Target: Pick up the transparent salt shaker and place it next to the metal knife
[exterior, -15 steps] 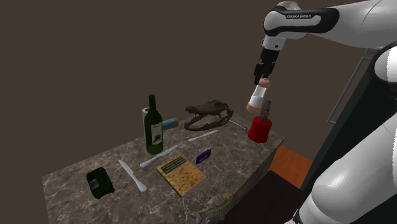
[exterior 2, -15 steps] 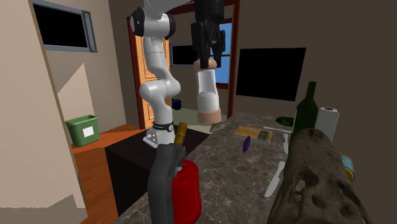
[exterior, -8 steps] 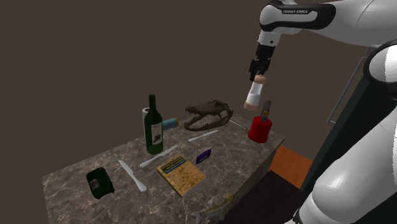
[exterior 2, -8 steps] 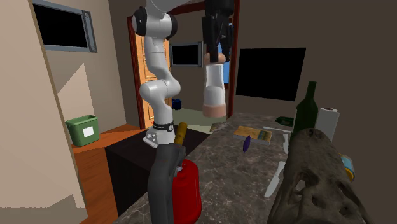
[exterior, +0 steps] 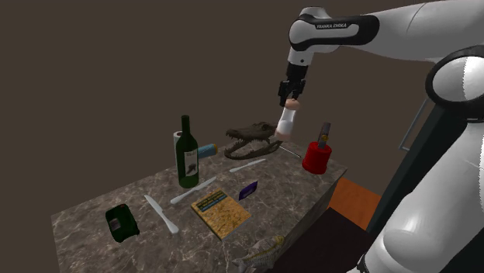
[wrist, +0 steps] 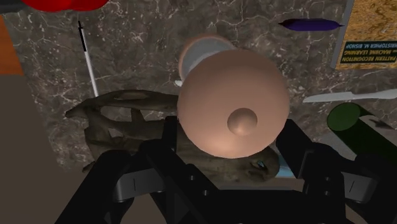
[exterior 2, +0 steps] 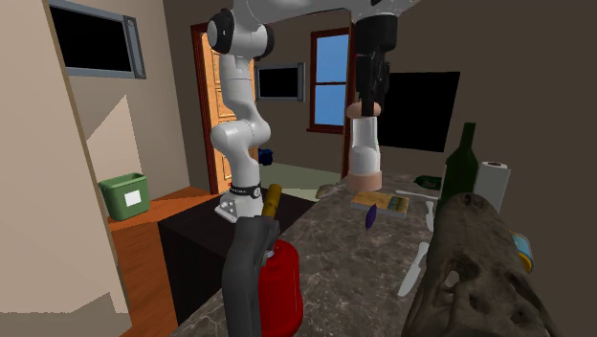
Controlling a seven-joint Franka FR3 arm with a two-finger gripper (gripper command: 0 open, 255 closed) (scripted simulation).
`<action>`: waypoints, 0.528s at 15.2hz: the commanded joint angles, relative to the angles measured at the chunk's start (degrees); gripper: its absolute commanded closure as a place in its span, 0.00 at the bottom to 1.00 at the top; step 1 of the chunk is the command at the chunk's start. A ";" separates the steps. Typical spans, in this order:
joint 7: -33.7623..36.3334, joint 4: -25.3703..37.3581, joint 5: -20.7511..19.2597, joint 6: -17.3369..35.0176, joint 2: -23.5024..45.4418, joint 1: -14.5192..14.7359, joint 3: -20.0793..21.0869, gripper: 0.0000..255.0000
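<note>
The words FRANKA EMIKA are printed on the arm point(exterior: 335, 26) in the shoulder view; on the book point(wrist: 372, 32) in the wrist view "RECOGNITION" and "M. BISHOP" can be read; the white label of the green wine bottle point(exterior: 187, 155) cannot be made out. The salt shaker point(exterior: 286, 124), whitish in body with a pinkish cap and base, is clasped at its cap between the two fingers of the tool point(exterior: 292, 95), which are closed upon it; it is held in the air well above the marbled table point(exterior: 93, 225). Its long axis is set nearly upright, the cap upward and the wider base downward, with a slight lean in the shoulder view. In the wrist view the crocodile skull point(wrist: 121, 121) is seen directly beneath the shaker, and a pale knife point(wrist: 353, 95) is seen lying apart from the skull; in the second exterior view a red fire extinguisher point(exterior 2: 273, 287) is seen in the foreground and a green bin point(exterior 2: 126, 194) on the floor.
</note>
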 commanded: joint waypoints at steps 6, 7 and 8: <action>7.27 2.66 0.88 3.75 6.32 3.55 3.85 1.00; 8.21 3.35 0.98 4.21 7.46 4.04 4.32 1.00; 9.15 4.12 1.06 4.63 8.65 4.53 4.78 1.00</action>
